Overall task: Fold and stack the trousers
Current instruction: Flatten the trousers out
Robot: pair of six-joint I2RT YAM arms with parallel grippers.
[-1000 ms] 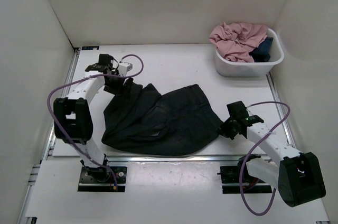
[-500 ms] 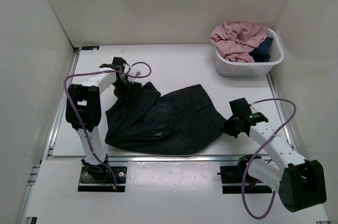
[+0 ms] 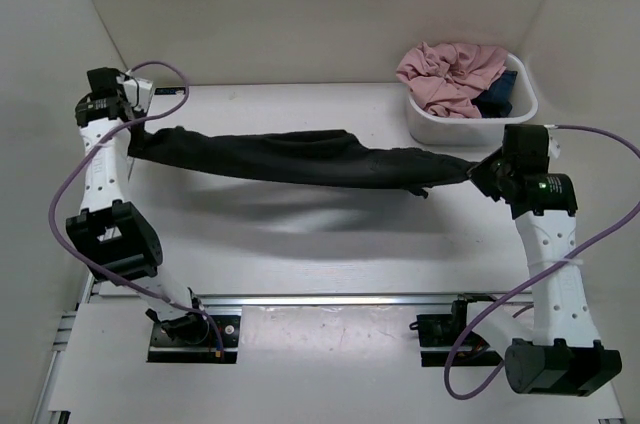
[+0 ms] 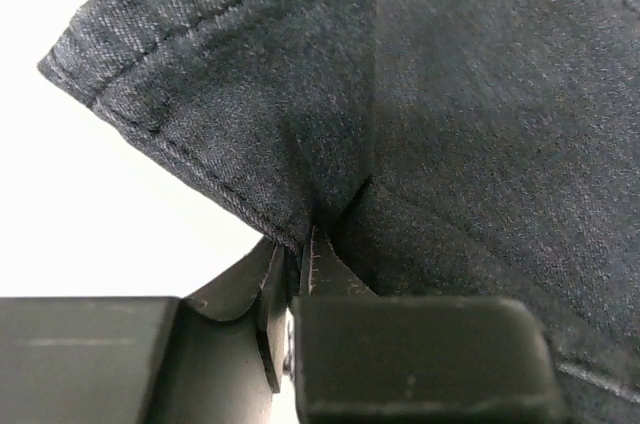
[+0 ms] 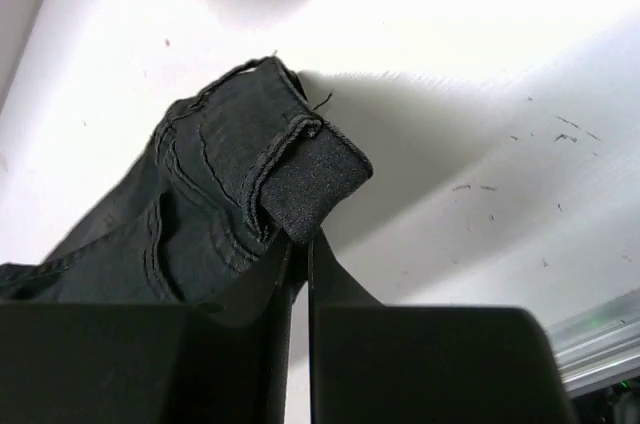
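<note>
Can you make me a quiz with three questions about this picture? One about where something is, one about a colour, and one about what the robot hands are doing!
1. Where is the tub?
A) far right of the table
B) near left
C) middle

2. What colour is the top garment in the tub?
A) green
B) pink
C) yellow

3. How are the trousers right now?
A) folded flat
B) in the tub
C) stretched between the left gripper and right gripper

Answers:
1 A: it sits in the far right corner.
2 B: pink cloth is heaped over a dark blue piece.
3 C: each gripper pinches one end, and the cloth is lifted off the table.
</note>
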